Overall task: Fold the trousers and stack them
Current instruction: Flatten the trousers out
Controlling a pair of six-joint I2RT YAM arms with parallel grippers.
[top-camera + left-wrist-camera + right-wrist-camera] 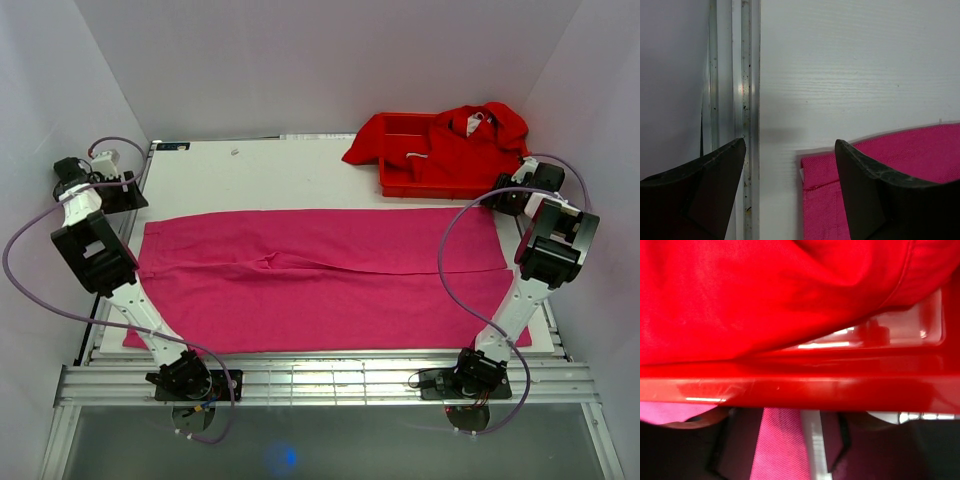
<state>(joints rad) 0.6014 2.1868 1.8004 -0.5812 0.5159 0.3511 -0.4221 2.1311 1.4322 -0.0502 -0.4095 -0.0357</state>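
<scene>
White table (250, 180) is carrying long magenta-pink soft fabric trousers (320, 285), lying flat across it. Left jaws are hovering spread beside their far-left corner; right jaws: part open at their far-right corner, cloth between them. Cloth is looking limp and light, likely gripping best at corners.

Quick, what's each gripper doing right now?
Left gripper: open, holding nothing.
Right gripper: open, edge of the trousers in the gap, not clearly gripped.

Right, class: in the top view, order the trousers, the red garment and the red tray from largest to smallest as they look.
1. trousers, clearly largest.
2. red garment.
3. red tray, but the garment hides much of it, so places two and three are unsure.
</scene>
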